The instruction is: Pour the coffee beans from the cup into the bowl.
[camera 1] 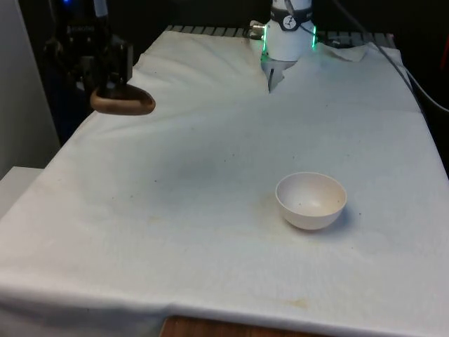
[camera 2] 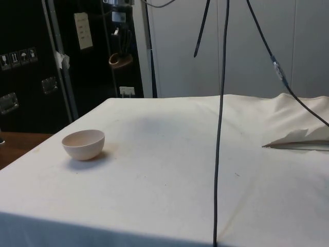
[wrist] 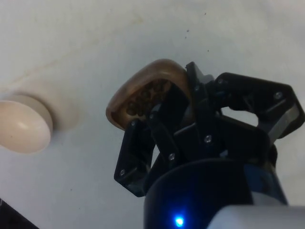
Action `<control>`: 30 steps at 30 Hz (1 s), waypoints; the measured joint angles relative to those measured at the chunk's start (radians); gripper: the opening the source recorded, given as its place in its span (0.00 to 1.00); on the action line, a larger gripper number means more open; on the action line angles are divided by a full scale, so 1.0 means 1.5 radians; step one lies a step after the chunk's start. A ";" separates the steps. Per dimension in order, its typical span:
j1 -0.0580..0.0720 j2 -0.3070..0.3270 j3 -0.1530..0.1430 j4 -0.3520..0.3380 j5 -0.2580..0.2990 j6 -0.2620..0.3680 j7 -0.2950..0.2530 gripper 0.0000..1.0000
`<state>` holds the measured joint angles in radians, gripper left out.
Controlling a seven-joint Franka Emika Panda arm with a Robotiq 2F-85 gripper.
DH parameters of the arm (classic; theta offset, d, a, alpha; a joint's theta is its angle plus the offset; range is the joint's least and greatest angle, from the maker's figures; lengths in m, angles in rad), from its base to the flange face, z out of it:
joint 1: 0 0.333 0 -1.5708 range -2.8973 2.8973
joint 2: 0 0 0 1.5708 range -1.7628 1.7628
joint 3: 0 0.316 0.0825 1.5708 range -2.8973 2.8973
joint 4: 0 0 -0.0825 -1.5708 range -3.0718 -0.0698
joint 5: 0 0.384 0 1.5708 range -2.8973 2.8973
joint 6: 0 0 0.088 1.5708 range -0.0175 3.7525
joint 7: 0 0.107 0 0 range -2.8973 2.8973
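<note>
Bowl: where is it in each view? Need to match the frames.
Front view: bowl on the cloth, right of centre, near the camera.
Side view: bowl at left, near the table edge.
Wrist view: bowl at the picture's edge, apart from the cup.
Shared landmark: the white cloth.

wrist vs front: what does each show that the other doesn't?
Wrist alone: coffee beans inside the brown cup, and the claw shut on its rim. Front alone: the cup held high above the table's edge on the front view's left, far from the bowl. Both: cup, white bowl, white cloth.
</note>
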<state>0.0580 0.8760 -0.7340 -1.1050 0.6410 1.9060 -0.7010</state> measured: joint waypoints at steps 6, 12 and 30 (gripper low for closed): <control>0.005 -0.007 0.000 -0.002 -0.003 -0.003 0.006 0.01; 0.012 -0.014 0.000 -0.003 -0.003 -0.005 0.016 0.01; 0.037 -0.035 0.003 -0.003 -0.009 -0.019 0.047 0.01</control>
<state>0.1130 0.8230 -0.7300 -1.1100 0.6280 1.8770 -0.6310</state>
